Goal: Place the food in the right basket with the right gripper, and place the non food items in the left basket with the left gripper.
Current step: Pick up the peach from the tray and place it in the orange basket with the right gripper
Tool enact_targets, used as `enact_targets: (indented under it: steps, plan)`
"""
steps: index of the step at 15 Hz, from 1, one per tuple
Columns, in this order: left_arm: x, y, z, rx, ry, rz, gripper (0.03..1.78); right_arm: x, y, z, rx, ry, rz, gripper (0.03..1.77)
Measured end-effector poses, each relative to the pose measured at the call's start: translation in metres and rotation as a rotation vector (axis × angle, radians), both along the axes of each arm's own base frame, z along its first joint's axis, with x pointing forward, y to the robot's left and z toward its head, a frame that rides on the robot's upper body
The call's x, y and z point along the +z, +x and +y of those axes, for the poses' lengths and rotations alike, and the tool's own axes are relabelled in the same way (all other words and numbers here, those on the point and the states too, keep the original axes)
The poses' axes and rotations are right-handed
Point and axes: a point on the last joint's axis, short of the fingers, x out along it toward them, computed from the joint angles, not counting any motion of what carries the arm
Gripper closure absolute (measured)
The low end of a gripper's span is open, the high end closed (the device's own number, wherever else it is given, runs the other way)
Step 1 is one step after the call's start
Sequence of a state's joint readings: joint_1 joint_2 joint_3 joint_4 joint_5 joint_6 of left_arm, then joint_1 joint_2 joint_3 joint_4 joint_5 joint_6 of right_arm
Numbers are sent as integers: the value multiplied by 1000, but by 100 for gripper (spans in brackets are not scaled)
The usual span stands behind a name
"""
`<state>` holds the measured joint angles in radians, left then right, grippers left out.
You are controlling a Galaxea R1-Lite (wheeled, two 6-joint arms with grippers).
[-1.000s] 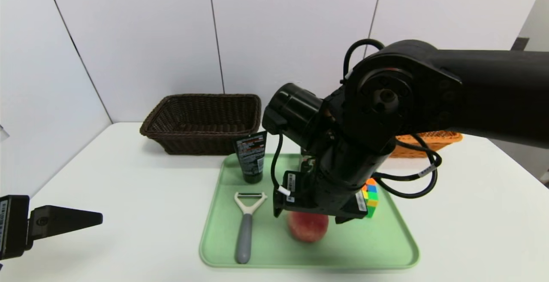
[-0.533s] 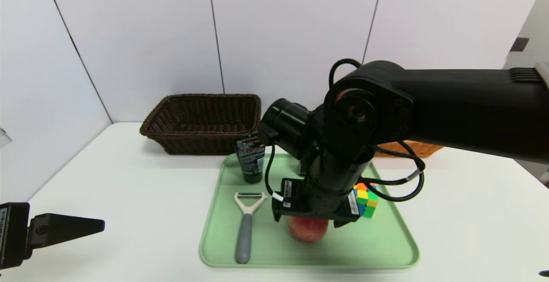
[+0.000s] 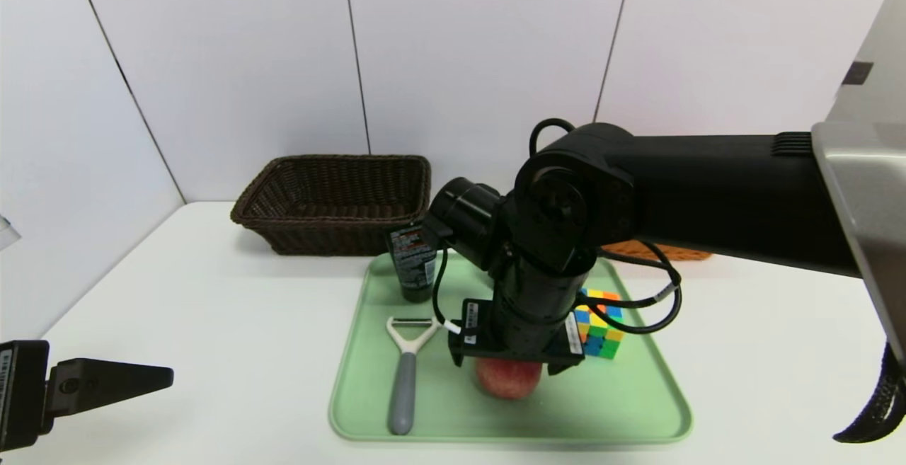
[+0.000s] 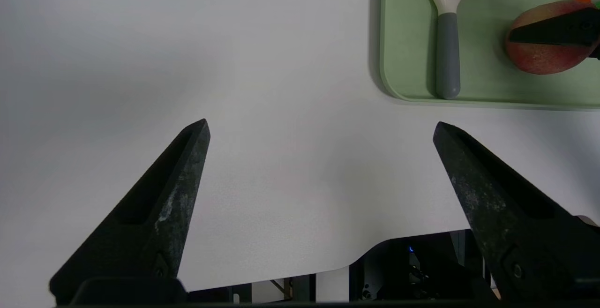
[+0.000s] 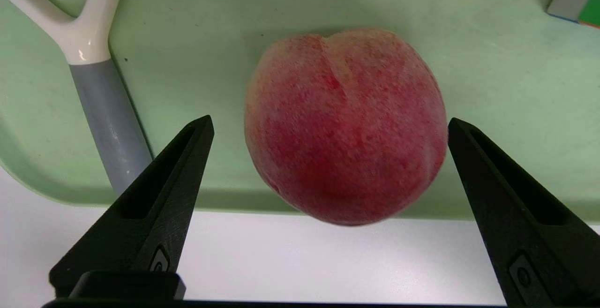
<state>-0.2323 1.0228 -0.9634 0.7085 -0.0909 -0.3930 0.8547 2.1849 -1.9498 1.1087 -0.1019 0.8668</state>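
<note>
Take the green tray (image 3: 640, 408) as your landmark. The peach (image 5: 344, 125) sits on it near the edge closest to the robot, roughly midway along that edge, with the peeler (image 3: 405, 373) lying just beside it toward the robot's left and the puzzle cube (image 3: 599, 323) just behind it toward the right. The black tube (image 3: 413, 261) stands at the tray's far left corner.

Your right gripper (image 5: 328, 127) hangs directly over the peach, pointing steeply down, its fingers spread wide with the fruit between them and a gap on the left side only; nothing is held yet. Your left gripper (image 4: 321, 130) waits off the tray's left side over bare table (image 4: 262, 87), fingers also wide apart and empty.

Judge the peach as moderately light, round and fuzzy, so it should not slip much, but its flesh likely bruises under a hard pinch. Take it across its widest girth, fingertips below the bulge so it cannot squirt upward, and close only until it is snug. Because it is round, it may roll if one finger arrives first, so centre it before closing. Keep the left-hand finger clear of the peeler's grey handle.

The orange-tan basket (image 3: 655, 250) lies beyond the tray's far right corner, mostly hidden by the arm; the dark brown basket (image 3: 333, 199) lies beyond its far left corner.
</note>
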Motion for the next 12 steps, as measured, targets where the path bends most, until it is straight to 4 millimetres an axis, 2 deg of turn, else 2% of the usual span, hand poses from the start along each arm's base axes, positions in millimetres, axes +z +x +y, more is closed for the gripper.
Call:
enact_targets:
  steps: [11, 12]
  plan:
    - [-6, 1, 0, -6, 6, 20, 12, -12, 10, 4, 0, 2, -8, 9]
    - [-6, 1, -1, -8, 7, 21, 12, -12, 11, 4, 1, 1, -7, 26]
